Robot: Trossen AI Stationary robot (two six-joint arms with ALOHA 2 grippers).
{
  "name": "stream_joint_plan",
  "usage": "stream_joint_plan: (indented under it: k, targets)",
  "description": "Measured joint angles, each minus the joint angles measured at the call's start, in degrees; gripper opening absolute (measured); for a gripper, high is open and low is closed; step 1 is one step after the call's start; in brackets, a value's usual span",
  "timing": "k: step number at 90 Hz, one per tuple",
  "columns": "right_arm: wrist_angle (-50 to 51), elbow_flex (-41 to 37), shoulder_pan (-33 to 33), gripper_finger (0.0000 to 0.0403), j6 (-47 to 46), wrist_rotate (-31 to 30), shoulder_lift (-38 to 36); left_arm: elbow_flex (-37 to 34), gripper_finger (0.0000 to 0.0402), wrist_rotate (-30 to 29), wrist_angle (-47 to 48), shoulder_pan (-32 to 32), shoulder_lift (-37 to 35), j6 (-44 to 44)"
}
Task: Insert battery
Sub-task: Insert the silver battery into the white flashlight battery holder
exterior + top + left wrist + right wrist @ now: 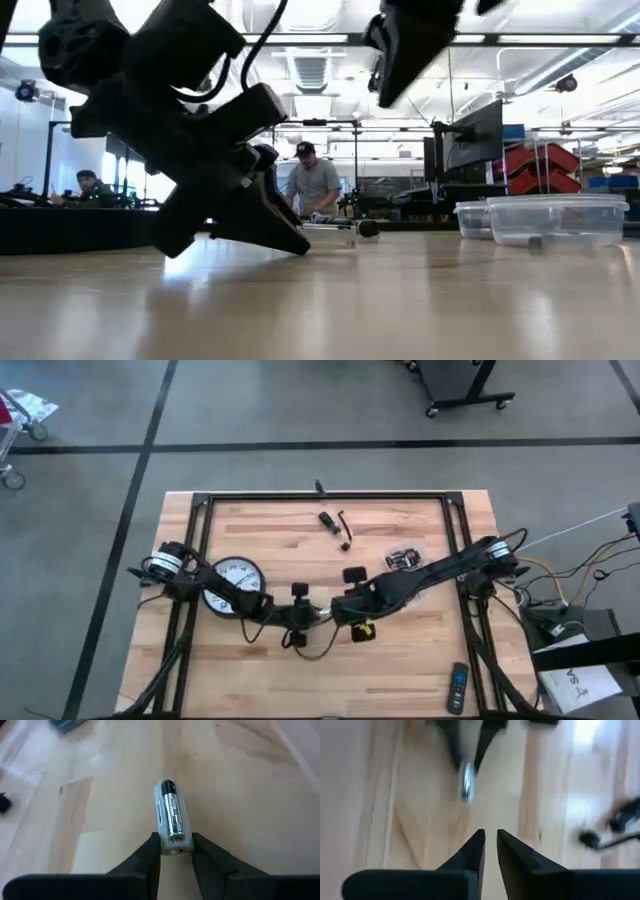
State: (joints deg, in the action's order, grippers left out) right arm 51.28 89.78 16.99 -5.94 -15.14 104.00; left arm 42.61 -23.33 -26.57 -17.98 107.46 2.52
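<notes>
In the left wrist view a silver-and-black battery (174, 815) lies in a pale case (161, 815), and my left gripper (175, 851) is shut on that case low over the wooden table (420, 650). In the high view this gripper (298, 622) is at the table's middle near the front. My right gripper (340, 610) hovers just to its right. In its own wrist view, the right gripper (490, 842) has only a narrow gap between its fingers and holds nothing. It faces the battery (466, 780) held by the other arm. My left gripper pinches the pale case by its near end (175, 844) between its two fingers, one on each long side. The fingers lie along the case, which sticks out forward past the fingertips with the battery's face up. Whether it rests on the table I cannot tell.
A round wall clock (237, 584) lies under the left arm. Small dark parts (330, 520) (405, 558) (354, 574) lie farther back, a yellow-and-black piece (362, 631) sits by the right gripper, and a remote (457, 688) lies at the front right. People work beyond the table (312, 185).
</notes>
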Motion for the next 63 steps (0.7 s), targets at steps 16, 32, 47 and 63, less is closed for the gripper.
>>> stream_joint_plan:
  k: [16,32,47,63]
  targets:
    - [-13.95,-4.48,-0.63,0.0013,3.46,0.22,1.75,-0.02,0.0082,0.17,0.07,0.09,-0.02,-0.85]
    - [-19.17,-7.24,-2.87,0.0001,4.44,0.09,7.15,-0.02,0.0082,1.49,0.63,0.11,-0.13,-2.50]
    - [-22.09,-7.24,-3.96,0.0002,5.05,0.46,11.38,-0.07,0.0082,1.57,0.68,0.09,-0.13,-4.35]
    - [-23.94,-7.24,-3.98,0.0002,5.39,1.86,12.97,-0.07,0.0082,1.63,0.79,0.09,-0.13,-6.33]
